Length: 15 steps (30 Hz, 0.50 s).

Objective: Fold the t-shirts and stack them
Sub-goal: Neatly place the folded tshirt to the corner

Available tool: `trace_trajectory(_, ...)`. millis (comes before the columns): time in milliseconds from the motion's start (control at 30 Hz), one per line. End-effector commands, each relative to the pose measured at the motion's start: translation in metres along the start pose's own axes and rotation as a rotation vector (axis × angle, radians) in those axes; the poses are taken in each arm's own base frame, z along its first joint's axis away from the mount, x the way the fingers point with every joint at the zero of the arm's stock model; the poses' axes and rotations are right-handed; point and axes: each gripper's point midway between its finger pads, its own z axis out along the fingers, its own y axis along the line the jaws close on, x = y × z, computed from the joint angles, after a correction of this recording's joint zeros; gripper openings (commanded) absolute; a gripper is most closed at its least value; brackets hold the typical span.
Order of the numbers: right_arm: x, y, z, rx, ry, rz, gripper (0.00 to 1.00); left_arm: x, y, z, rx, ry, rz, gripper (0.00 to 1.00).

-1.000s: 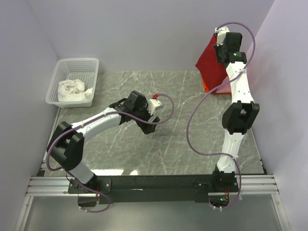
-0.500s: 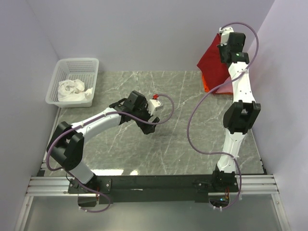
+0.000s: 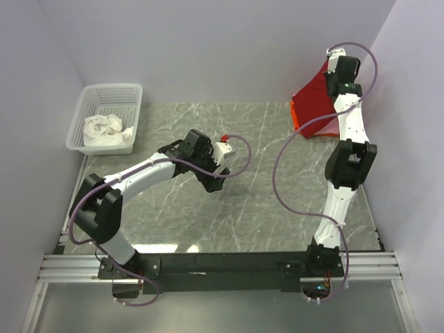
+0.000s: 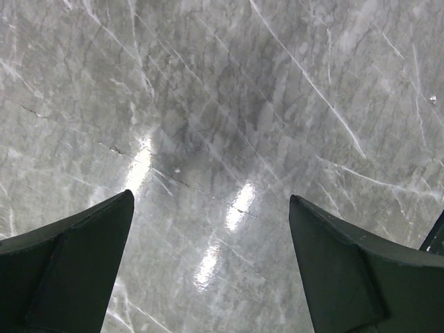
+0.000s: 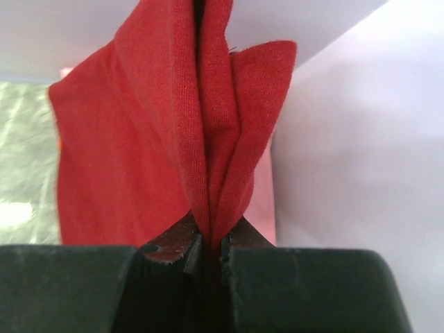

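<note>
At upper right, the right gripper [image 5: 207,248] pinched the deep red t-shirt [image 3: 310,105] hanging toward the desk [image 3: 257,208], the left gripper [image 4: 208,260] gaped empty, and the shirt was being laid onto the stack.

Top: high rear, looking down. Wrists: close on table [image 4: 222,104], red t-shirt [image 5: 125,139].
</note>
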Motion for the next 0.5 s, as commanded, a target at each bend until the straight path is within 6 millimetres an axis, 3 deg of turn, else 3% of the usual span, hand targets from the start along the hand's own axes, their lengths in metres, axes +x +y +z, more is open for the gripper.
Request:
trace_trajectory(0,-0.020,-0.031,0.012,0.115,-0.103,-0.003,0.00,-0.012,0.003,-0.003,0.020,-0.021,0.018,0.99)
trace_trajectory(67,-0.017,-0.037,0.018,0.139,-0.114,0.002,0.00,-0.012,0.007,-0.004,0.013,-0.016,0.011,0.99)
trace_trajectory(133,-0.008,-0.047,0.025,0.184,-0.097,0.010,0.10,-0.012,0.010,-0.005,0.009,-0.010,0.001,0.99)
trace_trajectory(167,-0.009,-0.051,0.026,0.206,-0.104,0.015,0.33,-0.013,0.011,-0.006,0.007,-0.012,0.000,0.99)
trace_trajectory(267,-0.003,-0.060,0.030,0.254,-0.091,0.035,0.68,-0.015,0.017,-0.010,0.002,-0.019,-0.025,0.99)
trace_trajectory(333,-0.005,-0.062,0.027,0.257,-0.098,0.052,0.75,-0.018,0.022,-0.013,-0.009,-0.030,-0.037,1.00)
trace_trajectory(367,-0.003,-0.060,0.027,0.248,-0.092,0.056,0.83,-0.018,0.024,-0.014,-0.014,-0.031,-0.040,1.00)
trace_trajectory(467,-0.009,-0.059,0.018,0.229,-0.106,0.084,0.86,-0.022,0.031,-0.018,-0.034,-0.049,-0.068,0.99)
